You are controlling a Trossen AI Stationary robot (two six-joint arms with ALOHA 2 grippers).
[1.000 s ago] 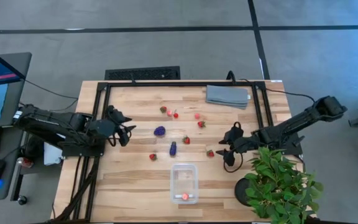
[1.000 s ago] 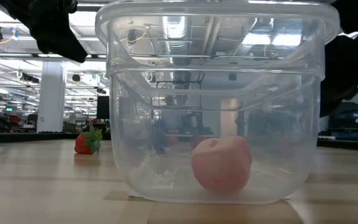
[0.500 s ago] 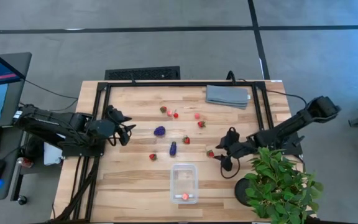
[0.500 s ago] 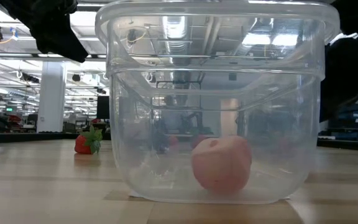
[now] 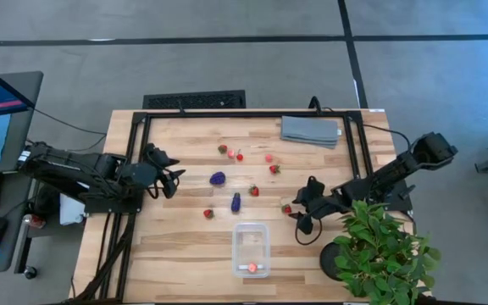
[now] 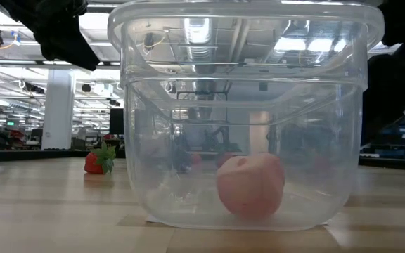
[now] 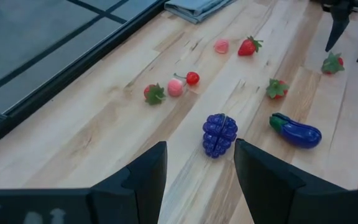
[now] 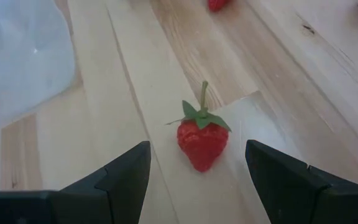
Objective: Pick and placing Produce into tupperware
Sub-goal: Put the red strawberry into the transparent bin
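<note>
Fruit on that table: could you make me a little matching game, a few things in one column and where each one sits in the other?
Things:
1. pink fruit
2. strawberry
3. grey cloth
4. purple grapes

Places:
A. on the table's far edge
B. inside the tupperware
C. on the wood in front of the left claw
D. between the open fingers of the right claw

Pairs: 1-B, 2-D, 3-A, 4-C

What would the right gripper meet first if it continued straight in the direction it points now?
Most likely the strawberry: the right gripper is open, and the berry lies on the table just ahead, centred between its fingers. Depth is hard to judge.
</note>
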